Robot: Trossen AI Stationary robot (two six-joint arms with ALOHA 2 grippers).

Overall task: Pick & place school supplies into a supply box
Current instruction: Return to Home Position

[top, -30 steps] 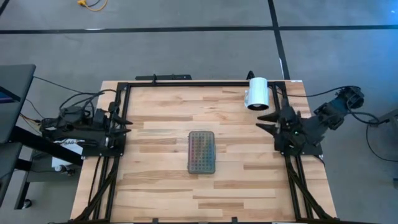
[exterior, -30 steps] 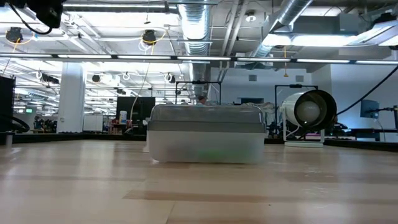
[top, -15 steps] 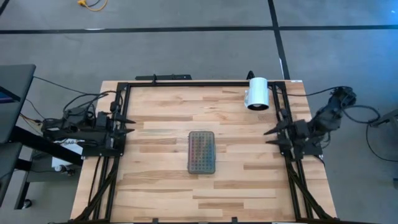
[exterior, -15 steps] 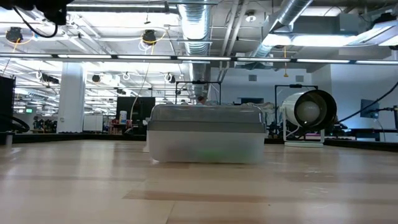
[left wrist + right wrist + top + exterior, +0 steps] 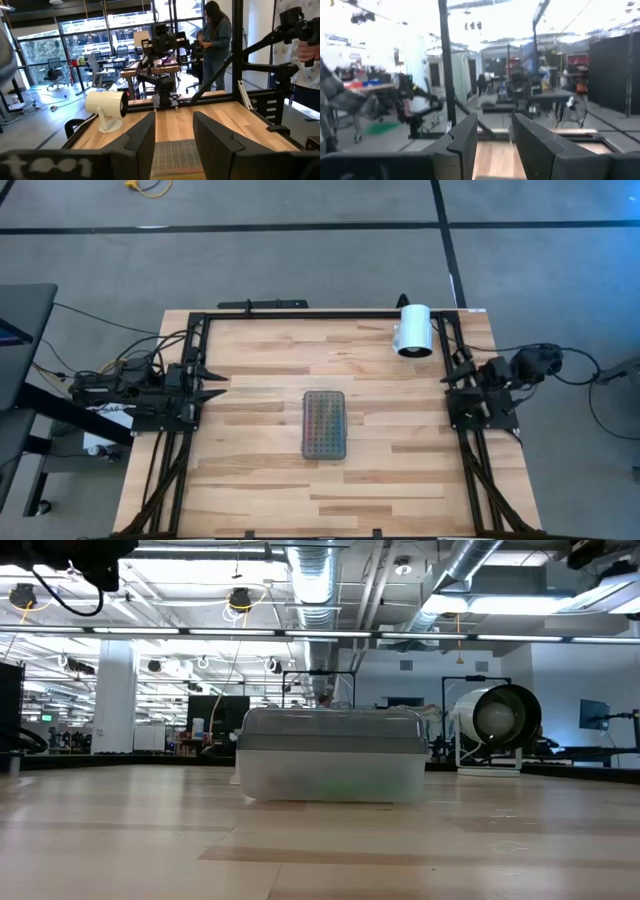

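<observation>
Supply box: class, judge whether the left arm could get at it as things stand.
Probably yes. The box lies closed in the middle of the table, and nothing stands between it and the left claw, which is open at the left edge.

No text, label, brand, number or sign can be read in any view. In the lower left of the left wrist view, a blurred pale marking [image 5: 47, 163] sits on the dark body of the left gripper [image 5: 173, 125]; its letters cannot be made out.
</observation>
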